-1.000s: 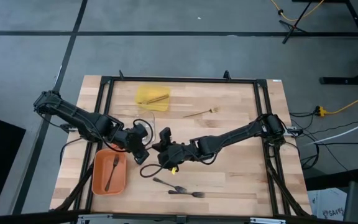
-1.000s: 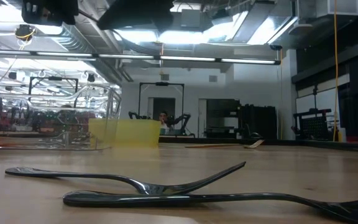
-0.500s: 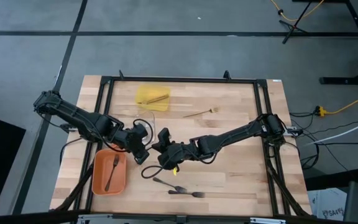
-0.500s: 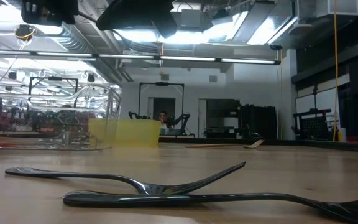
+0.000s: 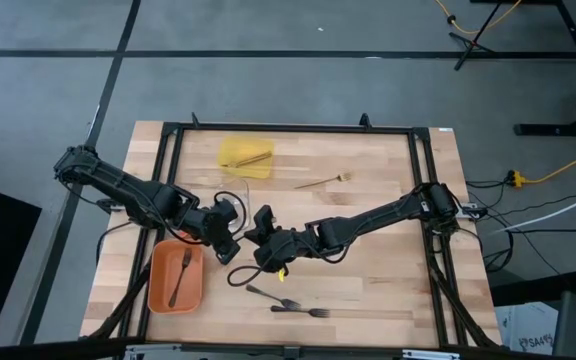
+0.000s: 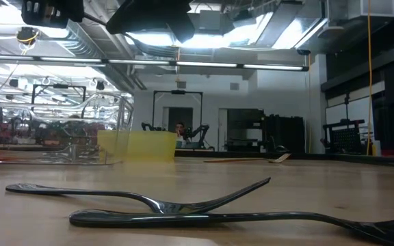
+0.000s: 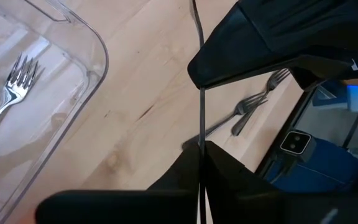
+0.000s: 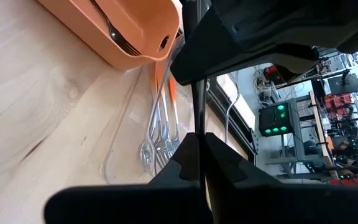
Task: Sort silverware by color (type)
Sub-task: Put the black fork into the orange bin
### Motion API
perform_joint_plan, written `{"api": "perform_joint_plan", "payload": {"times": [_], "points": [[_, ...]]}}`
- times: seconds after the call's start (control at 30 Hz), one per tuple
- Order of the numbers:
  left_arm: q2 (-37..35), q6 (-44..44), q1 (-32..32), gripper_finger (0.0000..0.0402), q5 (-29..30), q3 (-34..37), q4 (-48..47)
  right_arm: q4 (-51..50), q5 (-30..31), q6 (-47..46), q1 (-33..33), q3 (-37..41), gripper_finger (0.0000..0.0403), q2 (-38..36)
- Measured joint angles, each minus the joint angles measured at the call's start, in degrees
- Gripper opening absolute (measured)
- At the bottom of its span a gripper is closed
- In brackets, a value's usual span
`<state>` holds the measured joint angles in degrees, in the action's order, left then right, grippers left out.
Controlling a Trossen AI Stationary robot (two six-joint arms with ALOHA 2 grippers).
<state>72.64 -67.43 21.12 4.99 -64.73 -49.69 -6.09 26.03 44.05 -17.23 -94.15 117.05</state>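
Both grippers hover close together above the table's middle, near the clear tray (image 7: pixel 98 59). My left gripper (image 5: pixel 230 240) (image 7: pixel 201 149) is shut and so is my right gripper (image 5: pixel 258 238) (image 8: pixel 197 140). Two dark forks (image 5: pixel 268 295) (image 5: pixel 300 312) (image 6: pixel 142 198) lie flat on the wood near the near edge, below the grippers. A third dark fork (image 5: pixel 180 275) lies in the orange tray (image 5: pixel 158 290). Silver forks (image 7: pixel 14 87) (image 8: pixel 160 140) lie in the clear tray. A gold-coloured fork (image 5: pixel 323 181) rests on the table toward the far side. Gold-coloured silverware lies in the yellow tray (image 5: pixel 245 155).
The orange tray sits at the near left and the yellow tray at the far middle, with the clear tray between them. A black cable loop (image 5: pixel 236 276) hangs by the right gripper. Bare wood spreads over the table's right half (image 5: pixel 388 270).
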Motion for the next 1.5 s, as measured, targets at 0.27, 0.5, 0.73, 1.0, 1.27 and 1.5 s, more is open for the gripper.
{"api": "perform_joint_plan", "payload": {"times": [0.27, 0.5, 0.73, 1.0, 1.27, 1.5], "points": [[0.0, 0.0, 0.0, 0.0004, 0.0, 0.0, 0.0, 0.0, -0.1, 0.0, 0.0, 0.0, 0.0012, 0.0], [0.0, -0.2, 0.0, 0.0003, 0.1, 0.0, -0.4, 0.1, -0.1, 0.0, 0.0, 0.0, 0.0056, 0.0], [0.0, -0.2, 0.0, 0.0003, -1.1, 0.0, -0.4, 0.0, 0.5, -0.2, 0.0, 0.0, 0.0089, 0.0], [-3.2, -6.1, 2.7, 0.0003, -6.6, 0.0, -2.7, -2.5, 6.4, -1.7, -2.6, 0.0, 0.0086, -0.5], [-7.9, -22.1, 11.1, 0.0002, -10.5, 0.0, -8.5, -9.2, 9.5, -2.0, -3.8, 0.1, 0.0086, -0.8], [-8.2, -36.5, 21.2, 0.0002, -12.1, 0.0, -10.7, -12.9, 9.5, -4.9, -3.4, 0.1, 0.0086, -0.8]]}}
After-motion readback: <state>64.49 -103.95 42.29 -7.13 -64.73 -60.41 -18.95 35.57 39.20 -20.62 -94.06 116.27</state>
